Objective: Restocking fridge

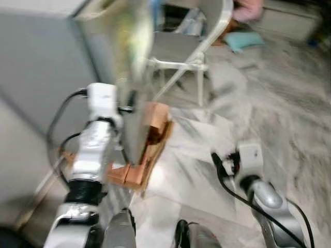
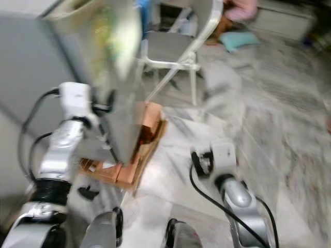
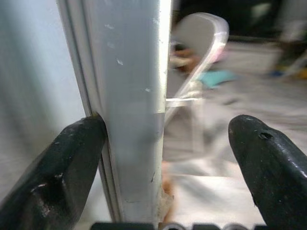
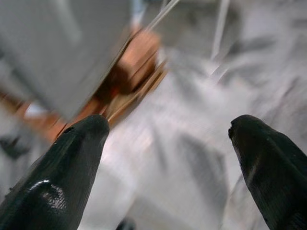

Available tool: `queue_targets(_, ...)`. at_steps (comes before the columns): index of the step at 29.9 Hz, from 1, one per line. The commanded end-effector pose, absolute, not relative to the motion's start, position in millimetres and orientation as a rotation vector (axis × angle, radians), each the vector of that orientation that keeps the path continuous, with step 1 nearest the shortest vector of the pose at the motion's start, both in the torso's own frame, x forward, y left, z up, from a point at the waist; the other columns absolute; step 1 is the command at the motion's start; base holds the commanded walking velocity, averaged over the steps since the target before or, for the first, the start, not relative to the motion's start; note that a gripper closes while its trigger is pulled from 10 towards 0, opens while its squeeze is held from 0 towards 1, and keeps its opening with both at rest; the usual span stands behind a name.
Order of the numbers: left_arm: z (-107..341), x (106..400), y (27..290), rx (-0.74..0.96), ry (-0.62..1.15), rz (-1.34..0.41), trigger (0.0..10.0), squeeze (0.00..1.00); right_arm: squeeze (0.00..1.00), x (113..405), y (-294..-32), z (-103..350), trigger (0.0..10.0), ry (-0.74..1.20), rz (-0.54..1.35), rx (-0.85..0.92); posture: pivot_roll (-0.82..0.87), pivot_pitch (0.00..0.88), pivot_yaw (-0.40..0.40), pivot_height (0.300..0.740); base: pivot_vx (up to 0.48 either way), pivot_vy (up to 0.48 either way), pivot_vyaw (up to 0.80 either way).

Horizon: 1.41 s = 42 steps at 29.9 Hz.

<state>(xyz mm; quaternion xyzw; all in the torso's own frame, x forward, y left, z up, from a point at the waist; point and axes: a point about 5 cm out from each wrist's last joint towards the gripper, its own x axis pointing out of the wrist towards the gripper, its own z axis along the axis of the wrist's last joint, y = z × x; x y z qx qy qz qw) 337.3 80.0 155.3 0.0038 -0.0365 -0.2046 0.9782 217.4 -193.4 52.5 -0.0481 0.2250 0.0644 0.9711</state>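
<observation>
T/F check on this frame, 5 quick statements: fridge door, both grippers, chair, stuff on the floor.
1. The left gripper has the fridge door edge between its open fingers. True.
2. The right gripper is shut on a bottle. False: its fingers are spread, with nothing between them, over the marble floor.
3. A white chair stands beyond the door. True.
4. An orange-brown cardboard box lies on the floor by the foot of the door. True.
5. The right arm is raised to the door. False: it hangs low, apart from the door, on the robot's right.
</observation>
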Motion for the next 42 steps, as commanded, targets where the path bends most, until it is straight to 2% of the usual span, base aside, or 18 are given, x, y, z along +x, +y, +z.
queue_targets(1, 228.0, 319.6, 2.8, -0.054, -0.348, -0.730, 10.0, 0.00, 0.00, 216.3, -193.6, 56.5, 10.0, 0.427, 0.134, -0.093, 0.03, 0.158, -0.027, 0.740, 0.000, 0.000, 0.00)
queue_targets(3, 260.6, 297.6, -34.0, -0.207, -0.426, -0.870, 10.0, 0.00, 0.00, 216.2, -191.3, 57.8, 10.0, 0.409, 0.147, -0.099, 0.02, 0.159, -0.024, 0.740, 0.000, 0.000, 0.00)
queue_targets(4, 267.3, 291.3, -41.7, -0.240, -0.438, -0.907, 10.0, 0.00, 0.00, 216.6, -190.6, 57.6, 10.0, 0.406, 0.149, -0.105, 0.02, 0.157, -0.023, 0.740, 0.000, 0.000, 0.00)
queue_targets(6, 264.7, 293.1, -40.6, -0.219, -0.443, -0.886, 10.0, 0.00, 0.00, 217.3, -189.6, 57.3, 10.0, 0.398, 0.154, -0.114, 0.03, 0.154, -0.022, 0.740, 0.000, 0.000, 0.00)
queue_targets(10, 236.8, 317.7, -2.0, -0.138, -0.386, -0.682, 10.0, 0.00, 0.00, 217.2, -187.7, 56.8, 10.0, 0.392, 0.164, -0.122, 0.03, 0.154, -0.019, 0.740, 0.000, 0.000, 0.00)
queue_targets(13, 217.0, 324.9, 39.7, -0.089, -0.343, -0.541, 10.0, 0.00, 0.00, 220.6, -188.2, 63.4, 10.0, 0.305, 0.141, -0.098, 0.04, 0.152, -0.017, 0.740, 0.000, 0.000, 0.00)
queue_targets(17, 194.5, 317.8, 72.7, -0.046, -0.291, -0.450, 10.0, 0.00, 0.00, 231.1, -183.8, 81.3, 10.0, 0.183, 0.136, -0.082, 0.04, 0.148, -0.006, 0.740, 0.000, 0.000, 0.00)
queue_targets(18, 180.5, 311.5, 88.8, -0.015, -0.259, -0.388, 10.0, 0.00, 0.00, 240.1, -176.4, 93.5, 10.0, 0.119, 0.147, -0.060, 0.04, 0.146, 0.001, 0.740, 0.000, 0.000, 0.00)
queue_targets(19, 180.5, 311.5, 88.8, -0.015, -0.259, -0.388, 10.0, 0.00, 0.00, 240.1, -176.4, 93.5, 10.0, 0.119, 0.147, -0.060, 0.04, 0.146, 0.001, 0.740, 0.000, 0.000, 0.00)
queue_targets(21, 161.5, 301.5, 106.4, -0.037, -0.205, -0.304, 10.0, 0.00, 0.00, 251.0, -164.8, 108.4, 10.0, 0.051, 0.185, -0.058, 0.05, 0.146, 0.000, 0.740, 0.000, 0.000, 0.00)
queue_targets(28, 138.7, 278.7, 118.1, -0.028, -0.140, -0.247, 10.0, 0.00, 0.00, 262.2, -149.0, 112.2, 10.0, 0.021, 0.224, -0.029, 0.09, 0.146, -0.024, 0.740, 0.000, -0.280, 0.00)
queue_targets(38, 136.9, 274.9, 118.7, 0.000, -0.125, -0.241, 10.0, 0.00, 0.00, 274.1, -132.8, 114.6, 10.0, 0.003, 0.223, -0.002, 0.13, 0.137, -0.002, 0.740, 0.000, -0.453, 0.00)
queue_targets(42, 136.5, 273.4, 125.4, 0.016, -0.115, -0.227, 10.0, 0.00, 0.00, 274.1, -127.2, 116.2, 10.0, -0.016, 0.248, -0.053, 0.14, 0.137, 0.007, 0.740, 0.000, -0.443, 0.00)
